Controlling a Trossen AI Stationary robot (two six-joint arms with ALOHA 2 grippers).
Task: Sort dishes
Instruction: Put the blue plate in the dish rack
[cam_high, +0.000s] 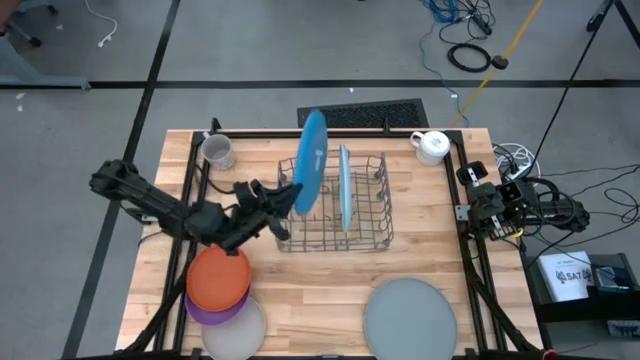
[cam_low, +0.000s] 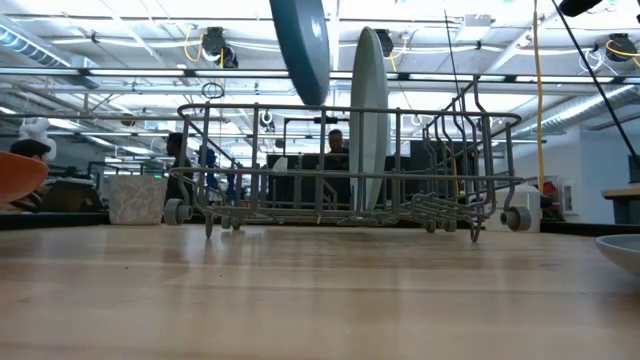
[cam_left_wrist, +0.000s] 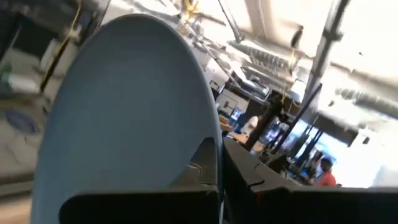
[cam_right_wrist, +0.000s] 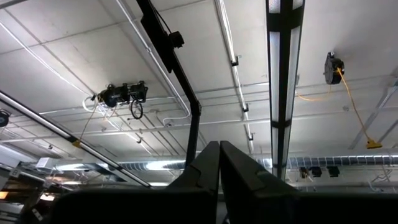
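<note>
My left gripper (cam_high: 288, 200) is shut on a darker blue plate (cam_high: 312, 160), which it holds on edge above the wire dish rack (cam_high: 335, 215). The plate fills the left half of the left wrist view (cam_left_wrist: 124, 106) and shows at the top of the low view (cam_low: 305, 45). A light blue plate (cam_high: 344, 185) stands upright in the rack's slots (cam_low: 368, 115). An orange plate (cam_high: 218, 278) lies on a purple plate (cam_high: 205, 310), which lies on a whitish plate (cam_high: 245, 332), at the near left. A grey plate (cam_high: 408, 315) lies flat at the near right. My right gripper (cam_right_wrist: 219, 163) is shut and empty, pointing up at the table's right edge (cam_high: 480, 200). My left gripper pinches the darker blue plate's rim (cam_left_wrist: 208, 155) between its two fingers, on the plate's left, lower side (cam_high: 300, 195). The fingers come from the table's left, slanting upward. The plate stands on edge, lifted clear above the rack.
A grey mug (cam_high: 217, 150) stands at the far left and a white mug (cam_high: 432, 146) at the far right of the rack. The stacked plates lie under my left arm. People show in the room beyond the table.
</note>
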